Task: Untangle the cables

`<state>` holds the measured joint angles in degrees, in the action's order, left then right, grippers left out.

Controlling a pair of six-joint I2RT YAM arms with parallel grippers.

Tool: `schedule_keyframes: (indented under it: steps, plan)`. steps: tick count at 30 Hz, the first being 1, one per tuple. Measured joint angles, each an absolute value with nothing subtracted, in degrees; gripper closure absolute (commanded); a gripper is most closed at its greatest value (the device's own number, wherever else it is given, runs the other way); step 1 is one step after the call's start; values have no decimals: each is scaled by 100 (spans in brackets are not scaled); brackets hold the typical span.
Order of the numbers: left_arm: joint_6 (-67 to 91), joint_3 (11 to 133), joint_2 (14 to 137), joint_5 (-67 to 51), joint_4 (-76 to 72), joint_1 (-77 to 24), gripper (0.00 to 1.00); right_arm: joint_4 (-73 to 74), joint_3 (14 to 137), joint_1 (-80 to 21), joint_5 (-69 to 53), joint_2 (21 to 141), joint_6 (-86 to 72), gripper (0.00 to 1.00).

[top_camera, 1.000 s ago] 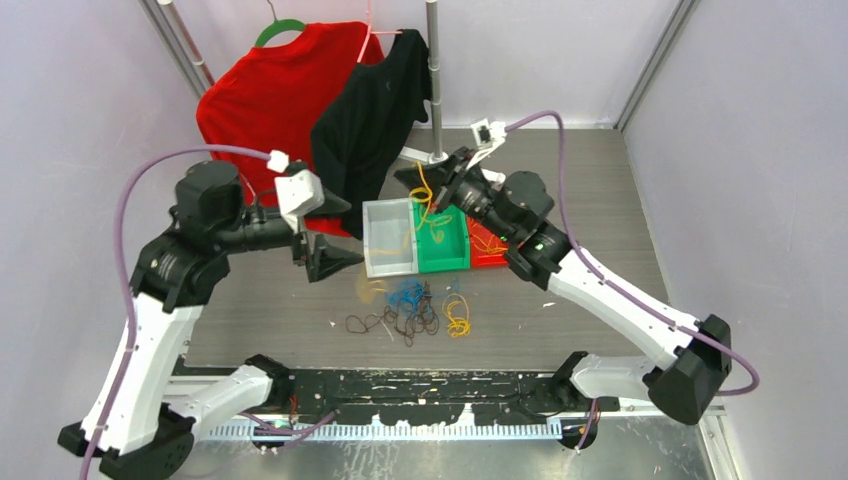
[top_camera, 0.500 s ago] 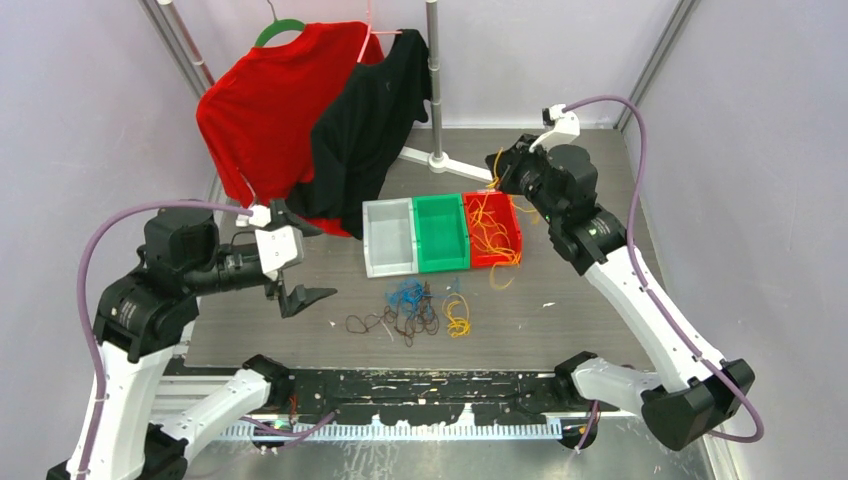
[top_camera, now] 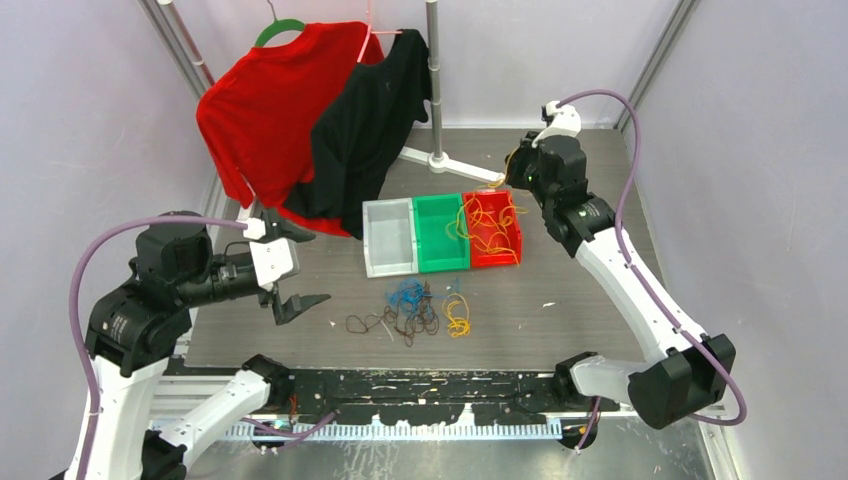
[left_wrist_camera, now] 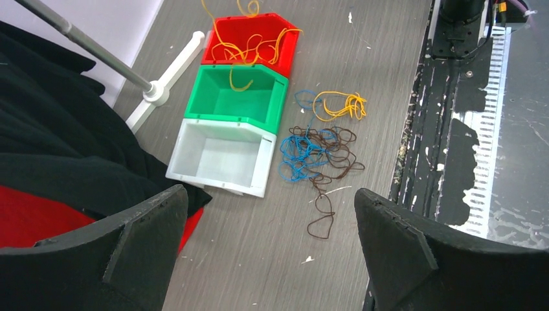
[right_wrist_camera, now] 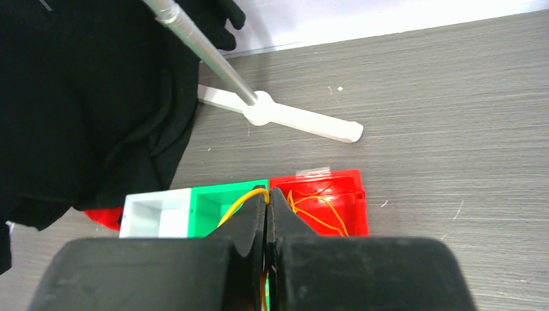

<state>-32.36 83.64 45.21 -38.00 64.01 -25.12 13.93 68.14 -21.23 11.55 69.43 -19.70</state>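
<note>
The right gripper (top_camera: 512,172) hangs above the far corner of the red bin (top_camera: 495,262), its jaws pressed tightly together on a strand of the yellow-orange cable (top_camera: 488,218); the right wrist view shows that strand (right_wrist_camera: 241,201) running up into the closed fingertips. From there the cable trails down into the red bin in loose loops, and one loop spills over the wall into the green bin (top_camera: 445,266) next to it. The clear bin (top_camera: 392,270) stands against the green one on its other side. The left gripper (top_camera: 295,300) hovers over the left part of the bench (top_camera: 600,300), well apart from the bins, with its jaws spread wide and nothing between them. On the bench just in front of the bins lie the other cables: a blue bunch (top_camera: 405,294) tangled with dark brown loops (top_camera: 400,322), and a small yellow bunch (top_camera: 457,318) beside them. A red shirt (top_camera: 260,110) and a black shirt (top_camera: 370,120) hang at the back
</note>
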Motion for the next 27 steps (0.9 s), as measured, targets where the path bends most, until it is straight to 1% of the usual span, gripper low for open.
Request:
schedule_keyframes:
  steps: [10, 14, 20, 23, 27]
  plan:
    - [-3345, 8342, 4475, -3750, 6416, -2512, 0, 1380, 7065, -1581, 913, 7293, -2320, 99]
    - [-3347, 8342, 4475, -3750, 6414, -2512, 1, 1369, 7072, -1122, 495, 7293, -2766, 99]
    - [-3356, 8296, 4475, -3750, 6414, -2512, 1, 928, 7072, -233, -611, 7293, -3817, 99]
    - [-3363, 8259, 4475, -3750, 6412, -2512, 1, 762, 7096, -123, -967, 7293, -4119, 99]
    - [-3367, 8224, 4475, -3752, 6407, -2512, 0, 773, 7116, -152, -1092, 7293, -4213, 99]
